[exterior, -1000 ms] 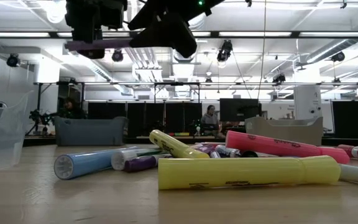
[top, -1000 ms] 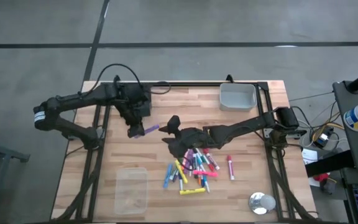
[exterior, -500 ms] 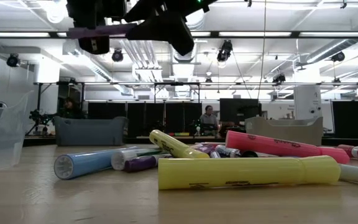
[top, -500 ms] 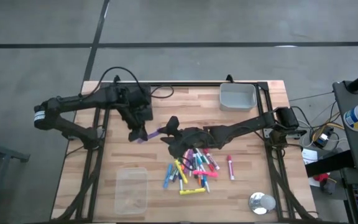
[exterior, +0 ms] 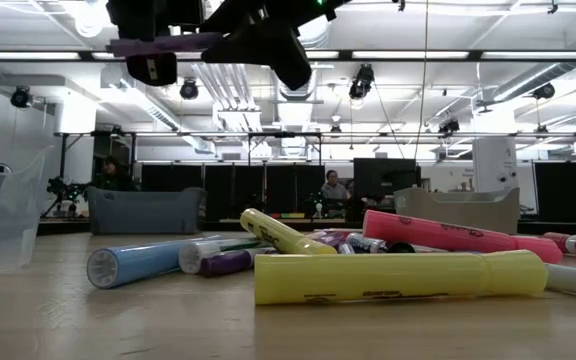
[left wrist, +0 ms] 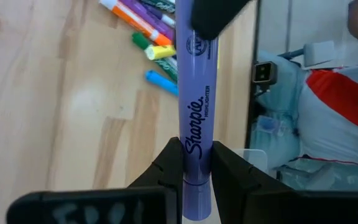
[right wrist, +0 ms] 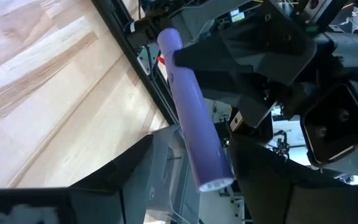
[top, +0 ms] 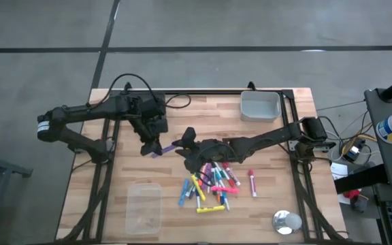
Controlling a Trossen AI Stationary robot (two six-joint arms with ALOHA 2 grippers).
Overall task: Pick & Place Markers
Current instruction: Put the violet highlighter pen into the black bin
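A purple marker [top: 167, 145] hangs well above the table's middle, with my left gripper [left wrist: 196, 152] shut on it. My right gripper [right wrist: 191, 149] stands open at the marker's free end [right wrist: 211, 177], one finger on each side. In the low view the marker [exterior: 183, 43] lies about level between my left gripper [exterior: 151, 62] and my right gripper [exterior: 268, 45]. Several other markers [top: 211, 184] in mixed colours lie in a heap on the wood, under and near my right arm. My left gripper pinches the purple marker's barrel [left wrist: 196, 134] between its two fingers, close to one end. The rest of the marker sticks out past the fingertips toward my right gripper. The marker is lifted clear and about level. My right gripper: one finger [left wrist: 209, 18] overlaps the marker's far end, and I cannot tell whether it touches.
A clear plastic box [top: 143, 209] stands at the near left. A grey bin [top: 260, 105] sits at the far right, and a round metal lid [top: 286, 222] lies at the near right. Bare wood shows between the box and the heap.
My left gripper has swung the purple marker a little toward my right gripper and the near edge. The marker's free end, short of the right fingers a second ago, now lies between them. My right arm has stayed in place.
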